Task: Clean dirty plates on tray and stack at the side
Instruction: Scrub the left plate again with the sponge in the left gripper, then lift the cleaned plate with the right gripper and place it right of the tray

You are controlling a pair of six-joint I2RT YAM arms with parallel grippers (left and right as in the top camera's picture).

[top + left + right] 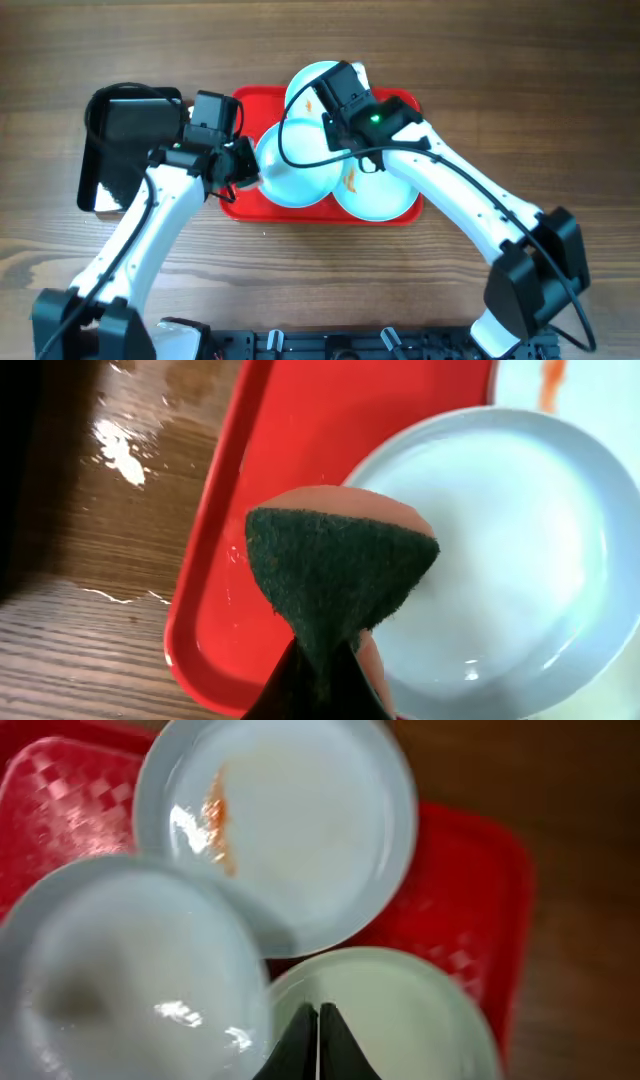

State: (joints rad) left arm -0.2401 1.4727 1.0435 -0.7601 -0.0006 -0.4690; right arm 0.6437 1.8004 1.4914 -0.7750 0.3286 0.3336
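Note:
Three pale plates lie overlapping on the red tray (245, 105): a back plate (303, 82), a middle plate (295, 170) and a right plate (385, 195) with an orange smear. My left gripper (243, 175) is at the middle plate's left rim, shut on a green-faced sponge (335, 575). The sponge hangs over the edge of that plate (500, 560) and the tray floor (290, 440). My right gripper (317, 1020) is shut with nothing between its fingers, tips over the right plate. The back plate and the middle plate (130, 980) show beyond.
A glossy black tray (125, 145) lies left of the red tray, with wet patches on the wooden table (115, 445) beside it. Bare wood surrounds the tray on the right and in front.

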